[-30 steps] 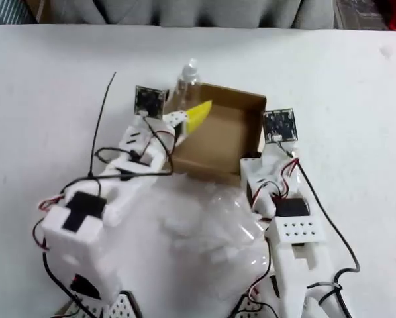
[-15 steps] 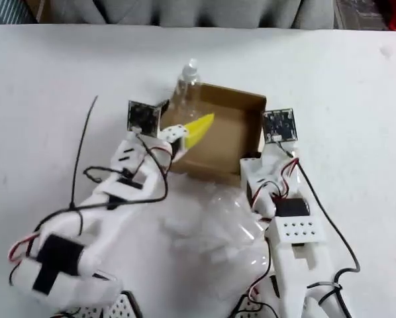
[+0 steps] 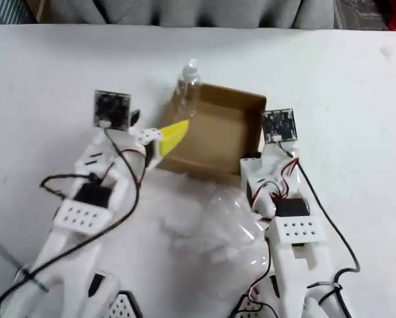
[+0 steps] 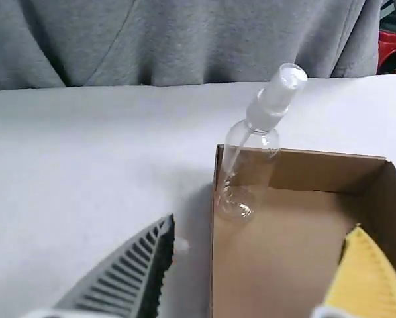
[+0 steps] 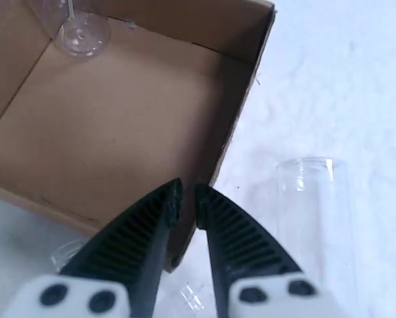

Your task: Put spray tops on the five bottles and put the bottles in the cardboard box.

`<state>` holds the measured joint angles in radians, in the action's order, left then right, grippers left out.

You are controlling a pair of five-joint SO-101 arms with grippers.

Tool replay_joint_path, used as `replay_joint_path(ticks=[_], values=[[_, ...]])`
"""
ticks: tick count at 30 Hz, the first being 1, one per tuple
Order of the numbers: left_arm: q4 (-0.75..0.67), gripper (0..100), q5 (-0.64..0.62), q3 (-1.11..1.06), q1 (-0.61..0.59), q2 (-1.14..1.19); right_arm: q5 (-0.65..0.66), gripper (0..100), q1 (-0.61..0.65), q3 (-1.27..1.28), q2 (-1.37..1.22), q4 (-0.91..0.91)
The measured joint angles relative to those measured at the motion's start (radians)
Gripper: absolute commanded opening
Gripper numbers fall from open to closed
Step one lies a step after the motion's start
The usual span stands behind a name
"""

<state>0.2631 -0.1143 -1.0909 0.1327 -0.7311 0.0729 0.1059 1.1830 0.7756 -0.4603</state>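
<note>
The cardboard box [image 3: 218,136] sits open at mid-table. One clear bottle with a spray top [image 3: 187,85] stands upright in its far left corner, seen too from the left wrist [image 4: 259,136]. My left gripper [image 4: 251,285] is open at the box's near left corner, holding nothing, its grey finger [image 4: 142,275] outside the wall and its yellow finger [image 3: 173,134] over the inside. My right gripper [image 5: 186,192] is shut and empty above the box's near right wall [image 5: 234,126]. A topless clear bottle [image 5: 314,212] lies on the table beside it.
A heap of clear plastic bags and bottle parts [image 3: 211,225] lies between the two arms, in front of the box. My right arm [image 3: 284,212] stands at the near right. White table stretches far left and far right.
My left arm has swung back and to the left, away from the bottle, which stays standing in the box. The right arm has not moved.
</note>
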Motion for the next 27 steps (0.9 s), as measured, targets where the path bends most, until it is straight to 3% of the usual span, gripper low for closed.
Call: replay_joint_path(ticks=[15, 18, 27], values=[[0.692, 36, 0.000, -0.038, -0.015, -0.425, 0.000, 1.8, 0.000, 0.000, 0.000, 0.000], [0.703, 36, 0.000, -0.103, -0.051, -0.517, 0.000, 1.8, 0.000, 0.000, 0.000, 0.000], [0.677, 36, 0.000, -0.468, -0.324, -0.882, 0.000, 1.8, 0.000, 0.000, 0.000, 0.000]])
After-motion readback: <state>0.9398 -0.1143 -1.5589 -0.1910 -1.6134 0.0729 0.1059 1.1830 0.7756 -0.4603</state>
